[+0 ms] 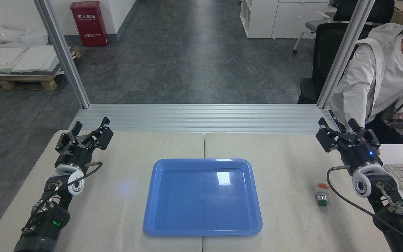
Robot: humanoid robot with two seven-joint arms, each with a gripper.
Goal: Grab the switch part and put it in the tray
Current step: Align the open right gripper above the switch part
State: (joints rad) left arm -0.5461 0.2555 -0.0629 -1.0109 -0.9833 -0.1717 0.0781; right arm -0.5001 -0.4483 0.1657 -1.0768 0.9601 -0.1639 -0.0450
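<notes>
Grippers are seen spread and empty over the cloth-covered table point(124, 210). Right gripper point(345, 132) is held with jaws parted wide, nothing between them, near the table's far right edge; the switch part point(322, 194) lies closer to the robot than it, apart from it, just beside the right arm's cable. Left gripper point(89, 130) is likewise held agape and empty at far left, well apart from everything.

Switch part is found resting on the cloth, right of the tray point(202, 224), not touching its rim. Long axis is laid approx. along the near-far line: green cap pointed toward the robot, orange block pointed away.

Part is judged light, rigid plastic w/ a metal collar; smooth, so prob. slippery, and the rounded cap end could roll or squirt out. White body at mid-length, across the flat sides, is judged the best hold.

Tray is seen w/ nothing in it. A person point(380, 80) is seated beyond the right corner.
</notes>
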